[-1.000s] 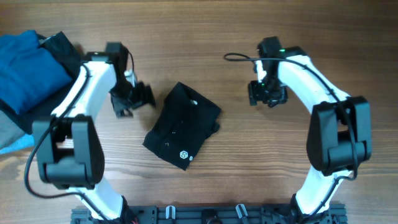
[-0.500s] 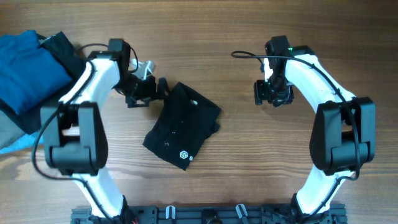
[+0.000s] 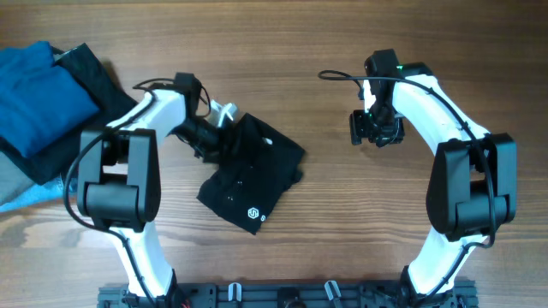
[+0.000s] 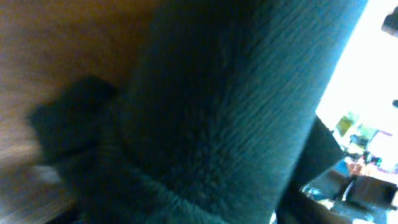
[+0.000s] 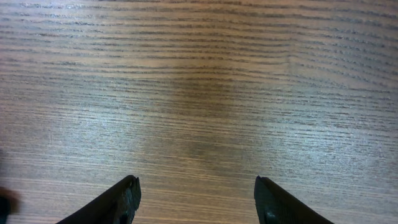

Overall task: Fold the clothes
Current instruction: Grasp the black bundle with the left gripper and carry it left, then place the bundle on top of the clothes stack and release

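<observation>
The clothes (image 3: pixel 253 175), a folded black garment with a small white logo near its front corner, lie slanted on the wooden table (image 3: pixel 342 222) left of centre. My left gripper (image 3: pixel 224 137) is pressed against the garment's upper-left edge. In the left wrist view blurred black fabric (image 4: pixel 211 112) covers the middle of the picture and hides the jaws, so their state does not show. My right gripper (image 3: pixel 374 137) hovers over bare wood well to the right of the garment. Its two fingers stand wide apart around nothing, right gripper (image 5: pixel 196 183).
A bright blue folded garment (image 3: pixel 38 94) lies on a plain black cloth (image 3: pixel 90 73) at the far left, with a pale cloth (image 3: pixel 17 192) under them. A cable (image 3: pixel 338 77) loops off the right arm. A black rail (image 3: pixel 282 295) runs along the front edge.
My left gripper has swung right, from the bare wood beside the garment onto its upper-left edge. The right gripper shifted slightly right earlier and has since held still.
</observation>
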Robot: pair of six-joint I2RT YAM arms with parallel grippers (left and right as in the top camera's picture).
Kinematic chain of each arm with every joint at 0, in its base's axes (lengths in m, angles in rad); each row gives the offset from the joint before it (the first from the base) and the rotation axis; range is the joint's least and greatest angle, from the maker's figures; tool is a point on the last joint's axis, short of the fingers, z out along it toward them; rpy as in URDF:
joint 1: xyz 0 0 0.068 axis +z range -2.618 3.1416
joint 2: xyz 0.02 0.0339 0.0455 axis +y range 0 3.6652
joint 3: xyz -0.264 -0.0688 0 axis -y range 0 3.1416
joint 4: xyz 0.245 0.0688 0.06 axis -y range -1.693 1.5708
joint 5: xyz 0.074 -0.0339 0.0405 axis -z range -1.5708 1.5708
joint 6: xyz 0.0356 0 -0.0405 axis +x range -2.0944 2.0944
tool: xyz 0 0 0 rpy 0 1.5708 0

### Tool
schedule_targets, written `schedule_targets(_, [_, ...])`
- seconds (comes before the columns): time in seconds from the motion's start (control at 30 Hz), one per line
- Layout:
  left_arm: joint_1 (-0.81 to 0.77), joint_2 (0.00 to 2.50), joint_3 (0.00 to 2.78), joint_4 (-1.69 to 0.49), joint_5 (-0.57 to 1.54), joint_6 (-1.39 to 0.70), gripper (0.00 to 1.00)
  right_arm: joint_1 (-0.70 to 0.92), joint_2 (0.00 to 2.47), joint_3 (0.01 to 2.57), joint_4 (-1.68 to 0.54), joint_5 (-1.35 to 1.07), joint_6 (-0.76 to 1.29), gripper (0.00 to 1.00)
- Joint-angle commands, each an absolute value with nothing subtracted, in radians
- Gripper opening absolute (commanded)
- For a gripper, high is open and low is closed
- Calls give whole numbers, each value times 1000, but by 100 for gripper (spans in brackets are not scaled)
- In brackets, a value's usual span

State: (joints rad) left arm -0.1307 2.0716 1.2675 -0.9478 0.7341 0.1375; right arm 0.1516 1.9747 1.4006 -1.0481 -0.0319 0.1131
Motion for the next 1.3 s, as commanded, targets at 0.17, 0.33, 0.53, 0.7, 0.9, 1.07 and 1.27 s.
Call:
schedule_targets(0.17, [-154, 2136, 1216, -944, 672, 158, 4, 152, 1954, 1399, -1052, -14, 131, 64])
schedule_targets(0.33, [-132, 2115, 1261, -958, 668, 151, 4, 152, 1954, 1399, -1052, -14, 130, 64])
schedule_targets(0.53, [-24, 2027, 1454, -988, 581, 57, 4, 152, 1954, 1399, -1060, 13, 131, 64])
schedule_targets(0.7, [72, 1942, 1594, -979, 529, 6, 4, 152, 1954, 1399, -1070, 34, 130, 64])
schedule_targets(0.9, [221, 1866, 1717, -945, 497, -19, 4, 152, 1954, 1399, -1070, 34, 131, 64])
schedule_targets(1.07, [354, 1830, 1766, -879, 469, -85, 4, 152, 1954, 1399, -1070, 34, 131, 64])
schedule_targets(1.27, [532, 1822, 1767, -798, 456, -121, 4, 152, 1954, 1399, -1074, 34, 131, 64])
